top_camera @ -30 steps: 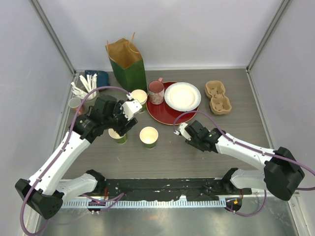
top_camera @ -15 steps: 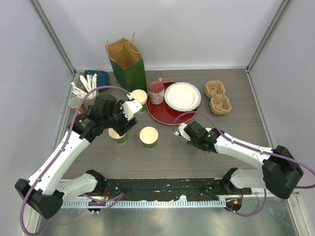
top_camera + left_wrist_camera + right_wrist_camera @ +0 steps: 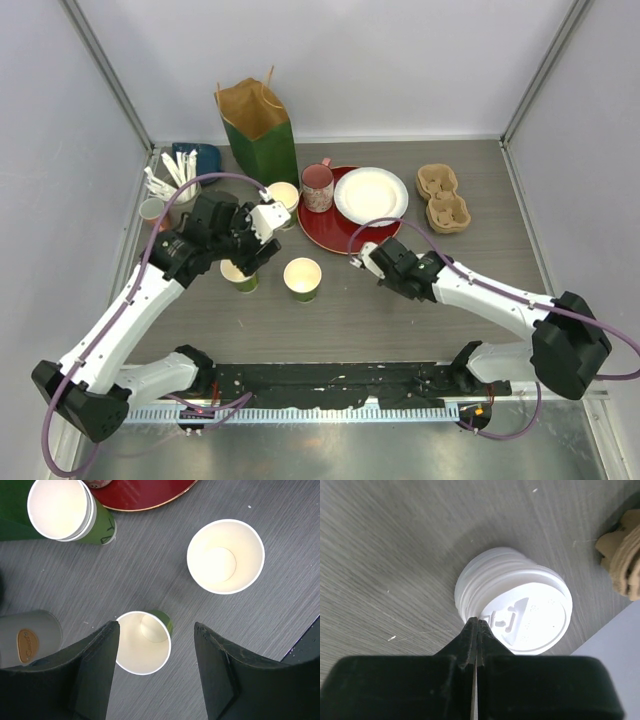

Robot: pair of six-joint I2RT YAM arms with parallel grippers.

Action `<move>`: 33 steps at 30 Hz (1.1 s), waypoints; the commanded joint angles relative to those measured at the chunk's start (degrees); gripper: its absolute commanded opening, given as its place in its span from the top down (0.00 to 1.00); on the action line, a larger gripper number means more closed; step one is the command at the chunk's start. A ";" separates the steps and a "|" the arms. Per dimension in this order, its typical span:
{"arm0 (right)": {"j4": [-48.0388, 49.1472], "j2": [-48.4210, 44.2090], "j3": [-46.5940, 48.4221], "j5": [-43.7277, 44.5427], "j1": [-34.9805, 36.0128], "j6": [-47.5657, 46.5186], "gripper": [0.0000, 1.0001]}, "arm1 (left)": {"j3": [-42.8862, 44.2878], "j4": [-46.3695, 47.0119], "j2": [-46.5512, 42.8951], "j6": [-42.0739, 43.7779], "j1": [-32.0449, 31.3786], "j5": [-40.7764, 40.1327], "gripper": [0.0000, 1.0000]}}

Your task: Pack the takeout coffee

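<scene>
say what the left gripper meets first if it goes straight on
Probably the open green paper cup below the left gripper's jaws; its rim looks close by one jaw, though depth is unclear.

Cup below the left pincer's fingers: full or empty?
Empty. The left wrist view looks down into the green paper cup and shows its bare cream bottom, no liquid, no lid.

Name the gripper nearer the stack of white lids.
Right. The right gripper, shut, has its tips at the lid stack's rim in its wrist view. The left gripper is open above a green cup, with no lids in its view.
</scene>
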 commanded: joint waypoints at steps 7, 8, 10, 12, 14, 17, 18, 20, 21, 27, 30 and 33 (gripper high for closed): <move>-8.20 0.17 12.06 -0.09 0.24 2.35 0.99 | 1.79 1.22 1.80 -4.69 0.35 -0.83 0.35; -8.74 0.00 13.12 -1.22 0.24 2.53 0.99 | 1.53 1.57 1.89 -5.48 0.62 -1.27 0.35; -10.57 -0.09 18.21 -3.33 0.16 4.10 0.99 | 1.00 2.45 2.07 -6.54 1.40 -1.71 0.35; -11.90 1.22 22.95 -8.60 0.24 6.47 0.99 | 0.56 3.59 2.50 -8.47 3.42 -1.28 0.35; -13.57 3.06 30.34 -12.38 0.86 11.04 0.99 | 0.38 4.56 3.38 -10.05 5.88 -0.14 0.35; -15.24 7.63 38.52 -16.52 4.54 15.88 0.99 | 0.21 5.88 3.47 -13.91 9.65 2.23 0.35; -15.33 8.95 41.58 -17.57 5.77 16.67 0.99 | 0.30 6.14 3.39 -15.66 10.72 3.02 0.35; -15.60 12.73 44.15 -17.93 9.45 18.43 0.99 | 0.30 6.67 3.21 -16.99 13.87 4.26 0.35; -15.77 14.05 46.33 -18.10 10.34 18.87 0.99 | 0.30 6.85 3.12 -17.61 14.93 4.17 0.35; -16.56 23.72 53.29 -19.07 15.96 20.64 0.99 | -0.23 7.64 3.65 -19.90 23.20 7.50 0.34; -16.56 27.14 55.57 -19.86 17.99 20.02 0.99 | -0.93 8.25 3.56 -20.34 26.37 8.57 0.35; -17.00 30.04 57.86 -19.69 18.44 19.41 0.99 | -0.85 7.91 3.30 -19.55 26.90 8.57 0.35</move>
